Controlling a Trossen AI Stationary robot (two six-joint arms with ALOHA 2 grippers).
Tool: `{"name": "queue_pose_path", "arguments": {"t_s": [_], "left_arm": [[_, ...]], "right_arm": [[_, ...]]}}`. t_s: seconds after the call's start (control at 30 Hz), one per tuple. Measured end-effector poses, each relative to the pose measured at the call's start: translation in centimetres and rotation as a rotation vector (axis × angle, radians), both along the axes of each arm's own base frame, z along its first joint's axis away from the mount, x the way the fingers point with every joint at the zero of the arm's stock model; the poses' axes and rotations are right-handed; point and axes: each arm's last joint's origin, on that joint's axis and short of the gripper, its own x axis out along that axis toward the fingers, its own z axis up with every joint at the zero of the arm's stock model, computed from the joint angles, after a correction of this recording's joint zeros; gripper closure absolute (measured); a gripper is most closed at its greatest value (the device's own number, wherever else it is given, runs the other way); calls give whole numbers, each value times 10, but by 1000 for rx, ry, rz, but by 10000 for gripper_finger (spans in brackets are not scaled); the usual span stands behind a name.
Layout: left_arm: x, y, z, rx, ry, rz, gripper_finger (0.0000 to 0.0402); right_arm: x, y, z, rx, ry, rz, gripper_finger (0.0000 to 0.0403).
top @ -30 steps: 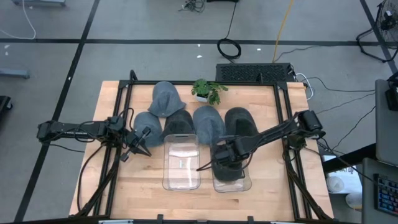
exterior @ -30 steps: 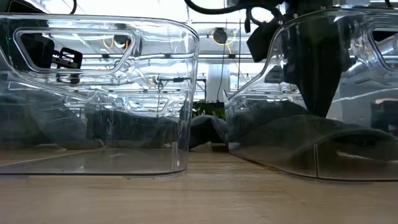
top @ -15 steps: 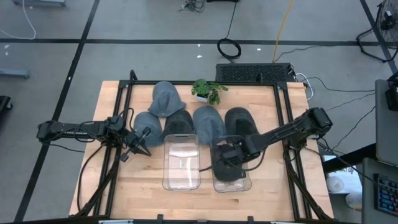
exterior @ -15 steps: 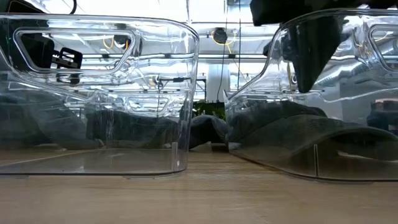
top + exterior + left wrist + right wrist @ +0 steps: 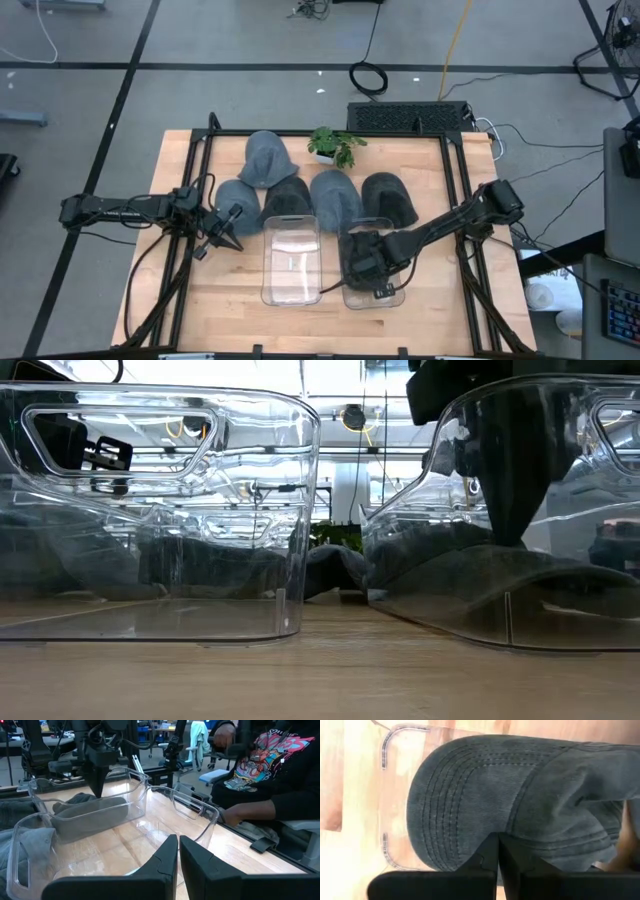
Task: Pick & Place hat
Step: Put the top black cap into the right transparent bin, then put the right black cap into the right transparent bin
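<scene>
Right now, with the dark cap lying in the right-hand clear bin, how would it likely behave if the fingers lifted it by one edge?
The cap would probably sag: its stitched fabric already lies creased and slumped in the clear bin. It looks light for its bulk. The curved brim seems stiffer, so it may hold shape. The right gripper is over it.

The right arm reaches in from the table's right edge, stretched low and diagonally toward the middle, its wrist bent downward. The right gripper points straight down, its two dark fingers pressed together. The left arm lies extended along the left side, and the left gripper hangs there with fingers closed, tips nearly touching.
</scene>
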Motion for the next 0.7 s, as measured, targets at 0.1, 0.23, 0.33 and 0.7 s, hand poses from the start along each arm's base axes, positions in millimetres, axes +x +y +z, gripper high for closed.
{"name": "queue_pose_path", "arguments": {"t_s": [0.1, 0.23, 0.33, 0.7], "left_arm": [[0, 0, 0, 0, 3, 0, 376], [0, 0, 0, 0, 3, 0, 376], [0, 0, 0, 0, 4, 0, 376], [0, 0, 0, 0, 3, 0, 376]], "right_arm": [[-6, -4, 14, -41, -47, -12, 403], [-19, -14, 41, -146, -134, -43, 403], [-30, -23, 60, -272, -213, -90, 403], [-96, -57, 63, -342, -384, -496, 390]]}}
